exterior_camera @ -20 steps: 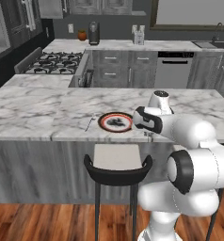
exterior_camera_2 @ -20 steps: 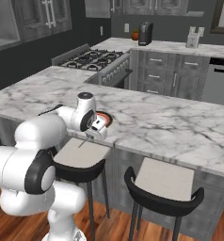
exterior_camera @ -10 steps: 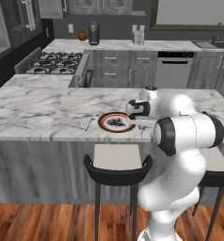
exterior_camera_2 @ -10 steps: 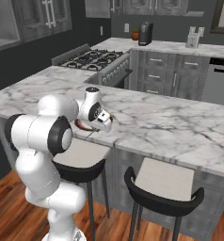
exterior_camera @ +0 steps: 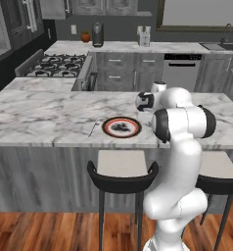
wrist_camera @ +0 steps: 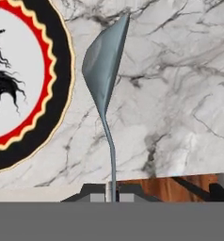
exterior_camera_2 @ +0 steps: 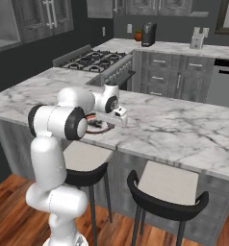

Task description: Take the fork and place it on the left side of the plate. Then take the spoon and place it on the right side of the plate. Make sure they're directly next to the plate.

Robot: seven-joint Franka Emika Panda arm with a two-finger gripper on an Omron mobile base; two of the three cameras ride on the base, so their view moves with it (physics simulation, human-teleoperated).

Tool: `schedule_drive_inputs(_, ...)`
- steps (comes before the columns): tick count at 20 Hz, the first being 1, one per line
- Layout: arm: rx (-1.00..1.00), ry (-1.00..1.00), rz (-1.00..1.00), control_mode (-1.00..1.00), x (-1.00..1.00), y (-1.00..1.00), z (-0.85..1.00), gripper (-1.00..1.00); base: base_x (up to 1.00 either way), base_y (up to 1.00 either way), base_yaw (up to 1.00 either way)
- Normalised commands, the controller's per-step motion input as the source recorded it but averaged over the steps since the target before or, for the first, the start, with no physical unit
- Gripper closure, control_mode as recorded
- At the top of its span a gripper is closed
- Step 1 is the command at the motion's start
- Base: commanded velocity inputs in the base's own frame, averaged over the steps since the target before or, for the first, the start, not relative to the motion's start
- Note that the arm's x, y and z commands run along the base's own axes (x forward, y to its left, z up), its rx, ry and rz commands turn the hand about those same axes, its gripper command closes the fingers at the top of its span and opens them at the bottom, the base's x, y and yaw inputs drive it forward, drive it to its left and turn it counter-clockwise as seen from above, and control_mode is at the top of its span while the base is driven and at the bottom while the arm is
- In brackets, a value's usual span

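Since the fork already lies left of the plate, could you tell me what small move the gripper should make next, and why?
Probably move the spoon left, closer to the plate, then lower it onto the marble counter and then open. The gripper is shut on the spoon's handle, and the bowl hangs just beside the plate rim, clear of it, on the side opposite the fork. Whether it already touches the counter is unclear.

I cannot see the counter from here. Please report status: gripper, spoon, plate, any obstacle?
Gripper shut on spoon handle. Spoon above counter, beside plate rim. Fork lies at plate's other side. Nothing in the way.
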Motion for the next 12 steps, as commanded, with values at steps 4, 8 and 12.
schedule_drive_inputs(4, 0.00, 0.00, 0.06, -1.00, 0.82, -0.18, -0.24, 1.00, 0.00, 0.00, 0.00)
schedule_drive_inputs(8, 0.00, 0.00, 0.07, -1.00, 0.89, -0.04, -0.37, 1.00, 0.00, 0.00, 0.00)
schedule_drive_inputs(12, 0.00, 0.00, 0.04, -1.00, 0.57, 0.00, -0.38, 1.00, 0.00, 0.00, 0.00)
